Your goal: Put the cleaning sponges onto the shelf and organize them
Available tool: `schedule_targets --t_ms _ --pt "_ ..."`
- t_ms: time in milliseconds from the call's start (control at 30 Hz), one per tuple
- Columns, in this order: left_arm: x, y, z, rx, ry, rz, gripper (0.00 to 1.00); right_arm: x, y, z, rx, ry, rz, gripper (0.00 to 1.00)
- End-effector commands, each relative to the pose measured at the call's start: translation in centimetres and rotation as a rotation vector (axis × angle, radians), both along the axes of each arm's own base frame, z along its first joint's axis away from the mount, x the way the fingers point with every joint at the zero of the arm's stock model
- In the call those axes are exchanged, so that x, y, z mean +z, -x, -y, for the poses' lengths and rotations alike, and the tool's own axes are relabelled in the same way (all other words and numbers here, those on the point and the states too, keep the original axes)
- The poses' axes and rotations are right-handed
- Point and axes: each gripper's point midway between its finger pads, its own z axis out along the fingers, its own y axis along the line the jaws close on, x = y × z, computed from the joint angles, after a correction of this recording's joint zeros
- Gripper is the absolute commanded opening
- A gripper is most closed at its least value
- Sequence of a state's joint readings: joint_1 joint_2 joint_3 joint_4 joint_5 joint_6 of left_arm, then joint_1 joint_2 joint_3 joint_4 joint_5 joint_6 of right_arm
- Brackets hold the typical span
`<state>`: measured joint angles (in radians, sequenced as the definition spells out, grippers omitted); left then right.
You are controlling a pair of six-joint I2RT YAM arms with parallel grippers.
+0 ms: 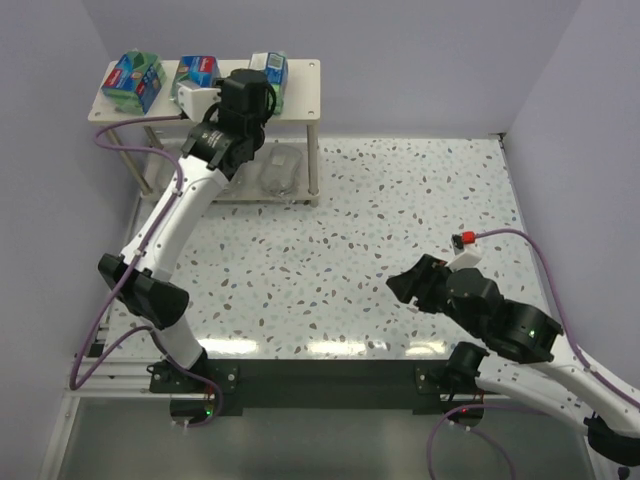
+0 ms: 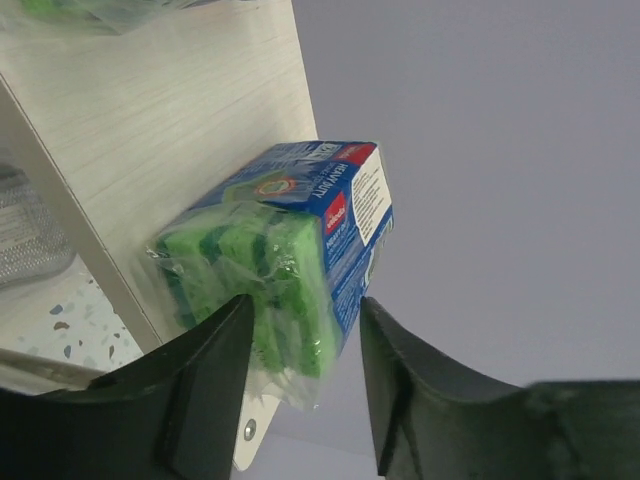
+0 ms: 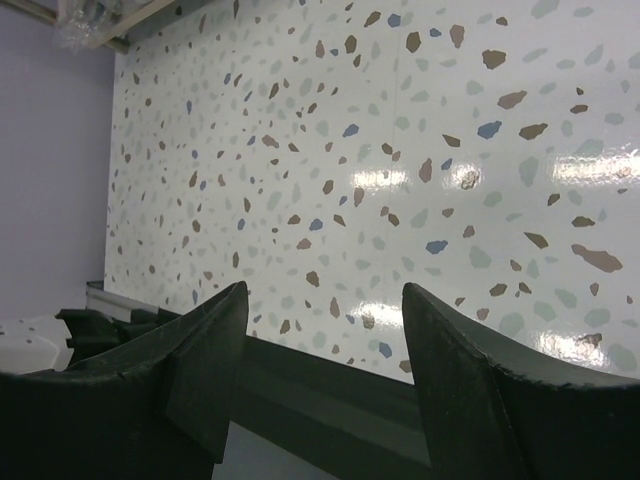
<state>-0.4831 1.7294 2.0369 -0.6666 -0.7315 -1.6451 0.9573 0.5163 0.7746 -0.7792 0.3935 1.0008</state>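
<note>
On the top board of the shelf (image 1: 305,95), at its right end, a green pack (image 1: 272,68) (image 2: 290,260) sits close to the board's edge. The middle green pack (image 1: 197,75) and far-left green pack (image 1: 133,82) are in a row with it.

The left gripper (image 1: 258,92) (image 2: 302,330) straddles that pack with its jaws parted. One finger (image 2: 215,390) is at the wrap and there is a visible gap on the other side, so it is not clamped. The pack's weight looks to be on the board.

On the lower board, one scourer (image 1: 282,168) (image 2: 25,235) shows in clear plastic. The left arm covers the rest, so I can't count them.

The right gripper (image 1: 403,285) (image 3: 325,300) is spread wide with nothing between its fingers. It is well above the table (image 1: 400,200), well apart from the shelf.

My read is that this is the let-go step on the last green pack of the top row.

- **Next move:** widen the jaws a bit more, then back straight off along the approach line. The loose wrap at the finger could snag and drag the pack off the edge.
- **Spacing:** if it needs tidying, nudge the pack inward from the edge.
- **After the arm clears:** check the lower board.
</note>
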Motion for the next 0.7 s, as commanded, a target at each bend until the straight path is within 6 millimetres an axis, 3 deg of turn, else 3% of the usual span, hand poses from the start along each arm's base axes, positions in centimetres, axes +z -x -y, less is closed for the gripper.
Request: schedule_targets --t_ms 0,67,100,167,200,233,267,333,433,500,533,567,600,633,667 --pt "3.5 0.9 -1.2 0.013 0.016 0.123 0.55 -0.3 -0.1 0.2 -0.005 0.006 0.006 0.67" --pt "5.2 1.8 -1.2 -0.005 0.034 0.18 0.64 -0.4 0.0 0.1 -0.001 0.005 0.003 0.67" --pt "4.6 1.9 -1.2 -0.018 0.008 0.172 0.67 -0.6 0.0 0.1 0.0 0.01 -0.001 0.67" --pt "7.0 3.3 -0.9 -0.061 0.024 0.25 0.73 -0.6 0.1 -0.1 0.01 0.011 -0.003 0.68" --pt "6.0 3.5 -0.5 -0.083 -0.027 0.24 0.77 -0.6 0.1 -0.1 0.011 0.012 -0.003 0.69" --pt "7.8 5.2 -1.1 -0.087 -0.033 0.294 0.8 -0.5 0.0 -0.2 0.017 0.013 0.004 0.71" --pt "8.2 5.8 -0.7 -0.083 -0.047 0.353 0.9 -0.5 0.0 -0.2 0.021 0.015 0.008 0.72" --pt "10.3 8.1 -1.6 -0.084 -0.129 0.421 1.0 -0.5 0.0 -0.1 0.021 0.015 0.013 0.78" --pt "12.5 10.3 -1.7 -0.138 -0.228 0.513 1.0 -0.6 0.0 0.0 0.027 0.031 0.022 0.82" --pt "11.8 11.5 0.1 -0.26 -0.326 0.556 1.0 -0.8 -0.1 0.0 0.033 0.049 0.022 0.84" --pt "12.8 13.5 0.0 -0.301 -0.342 0.616 1.0 -0.9 -0.1 0.0 0.035 0.06 0.026 0.85" --pt "11.3 14.3 2.0 -0.419 -0.388 0.662 1.0 -1.1 -0.2 -0.1 0.038 0.07 0.022 0.86" --pt "11.8 16.3 1.9 -0.458 -0.438 0.714 1.0 -0.9 -0.2 -0.3 0.055 0.075 0.032 0.89" --pt "11.2 17.1 2.5 -0.512 -0.47 0.726 1.0 -0.8 -0.2 -0.4 0.062 0.075 0.036 0.91" --pt "8.9 18.0 4.2 -0.634 -0.519 0.714 1.0 -0.7 -0.2 -0.4 0.065 0.078 0.039 0.93"
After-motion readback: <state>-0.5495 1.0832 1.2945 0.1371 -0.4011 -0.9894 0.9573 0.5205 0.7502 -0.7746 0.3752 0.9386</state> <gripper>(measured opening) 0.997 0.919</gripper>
